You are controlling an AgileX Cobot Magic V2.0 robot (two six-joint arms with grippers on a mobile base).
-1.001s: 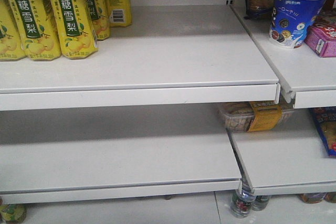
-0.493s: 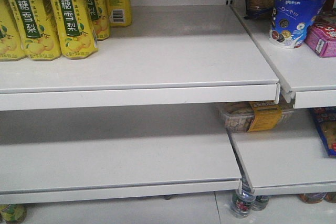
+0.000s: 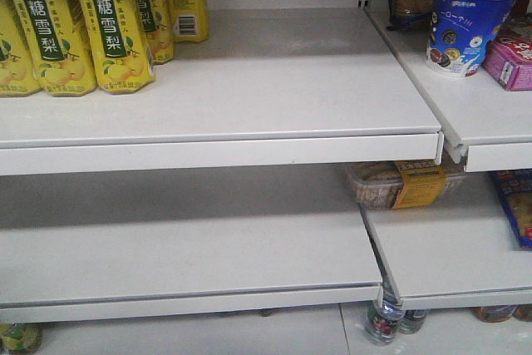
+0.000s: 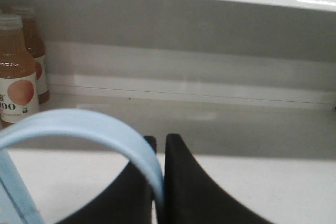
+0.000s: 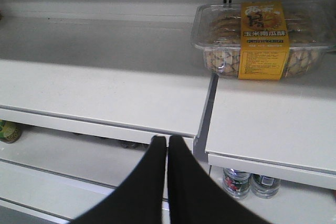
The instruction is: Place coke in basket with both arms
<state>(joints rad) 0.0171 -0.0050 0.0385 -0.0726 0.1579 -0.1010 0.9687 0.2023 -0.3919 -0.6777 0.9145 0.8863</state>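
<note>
Looking stiff but light, the basket handle (image 4: 105, 129) is pinched in the left gripper (image 4: 159, 145); right gripper (image 5: 167, 142) is clenched empty, no coke spotted.

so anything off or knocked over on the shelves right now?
Nothing stands out. The yellow drink packs stand upright, the clear snack tray sits flat on its shelf, and nothing looks spilled or damaged. The left gripper is shut on the basket handle; the right gripper is shut and holds nothing.

Basket (image 4: 79, 129) mostly beyond frame edge
</note>
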